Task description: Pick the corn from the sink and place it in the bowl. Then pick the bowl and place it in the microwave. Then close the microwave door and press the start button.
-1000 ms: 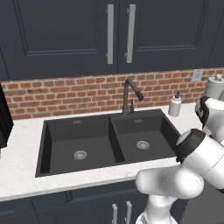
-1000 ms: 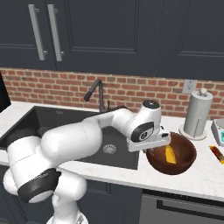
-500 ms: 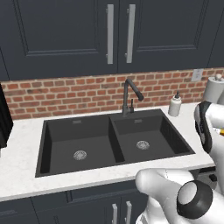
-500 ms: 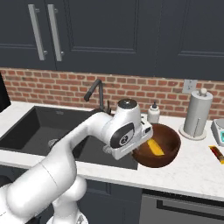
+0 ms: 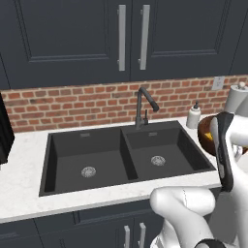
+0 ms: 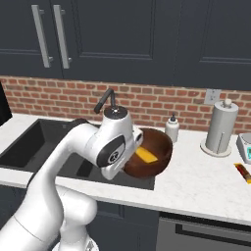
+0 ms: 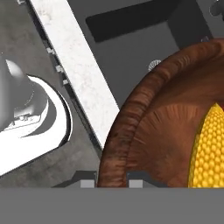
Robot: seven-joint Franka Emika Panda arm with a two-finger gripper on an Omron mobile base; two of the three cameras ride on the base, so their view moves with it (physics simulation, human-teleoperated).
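pincer (image 7: 112, 177) pinching bowl (image 6: 152, 154) rim (lifted, tilted) | corn (image 7: 210, 148) inside | no legible writing

— What finishes am I looking at?
— From my hand view the bowl (image 7: 144, 127) reads as reddish-brown wood with visible grain, smooth inside and rougher along the rim. The corn (image 7: 209, 148) is bumpy yellow kernels.
— And around it?
— The sink (image 5: 121, 157) is matt black with shiny metal drains. My tabletop (image 6: 206, 181) looks like speckled white stone, and the wall (image 5: 72, 104) behind is rough red brick.
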